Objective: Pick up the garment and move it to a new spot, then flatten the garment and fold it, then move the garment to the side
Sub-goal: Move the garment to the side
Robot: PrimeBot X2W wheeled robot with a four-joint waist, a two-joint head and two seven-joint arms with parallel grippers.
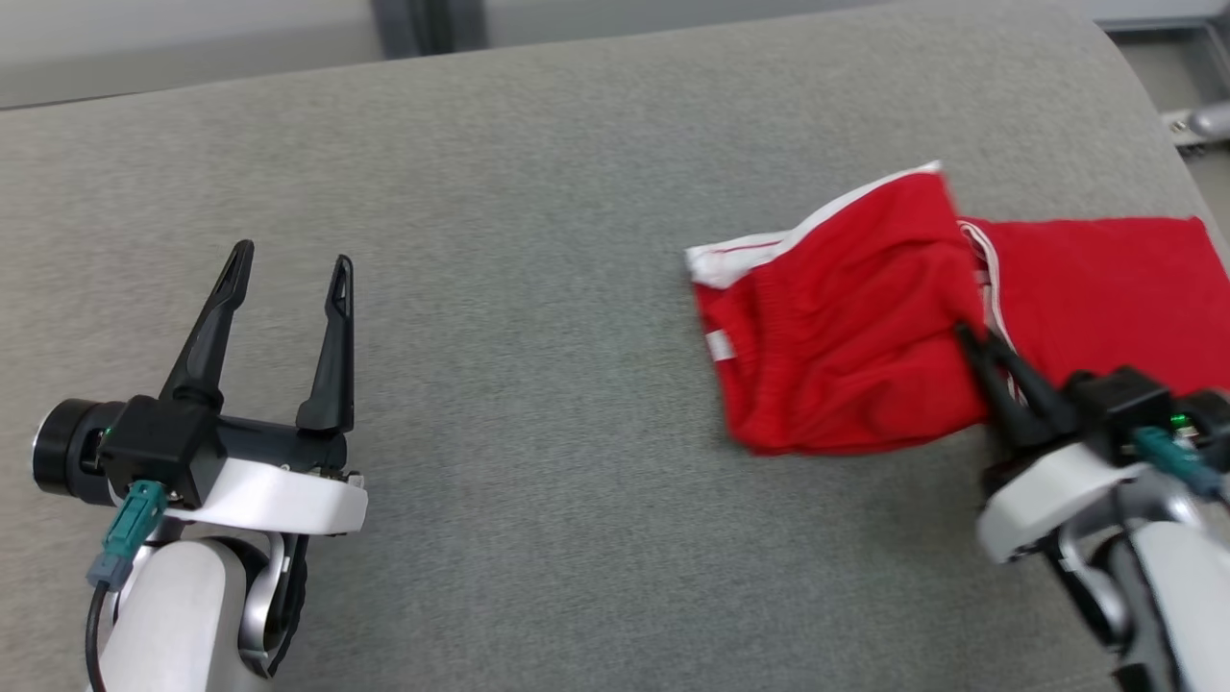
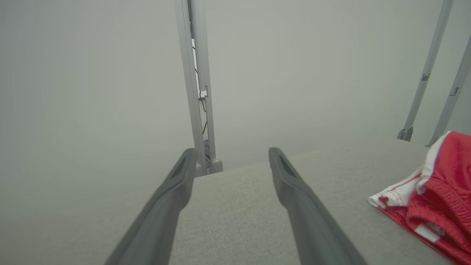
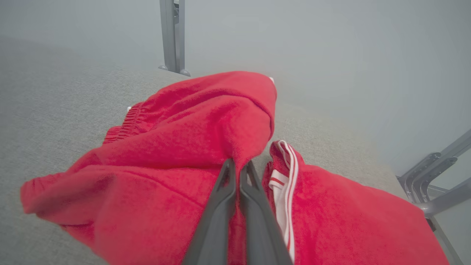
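A: Head view: where is the red garment [image 1: 846,327]?
B: At three o'clock on the grey table [image 1: 500,432]. The right gripper [image 1: 969,334] is squeezed shut on a fold near its middle.
A: And the left gripper [image 1: 291,258]?
B: At nine o'clock, wide open, holding nothing.
A: What could go wrong?
B: It pinches just a little bit. The cloth is soft, fuzzy and floppy, so it might slip out. The lifted half could flop over too. The white stripes and stretchy waist look crumpled.

Lab (plain walls [image 2: 92,73]), grey cloth table [image 1: 538,144], metal posts [image 2: 197,92]
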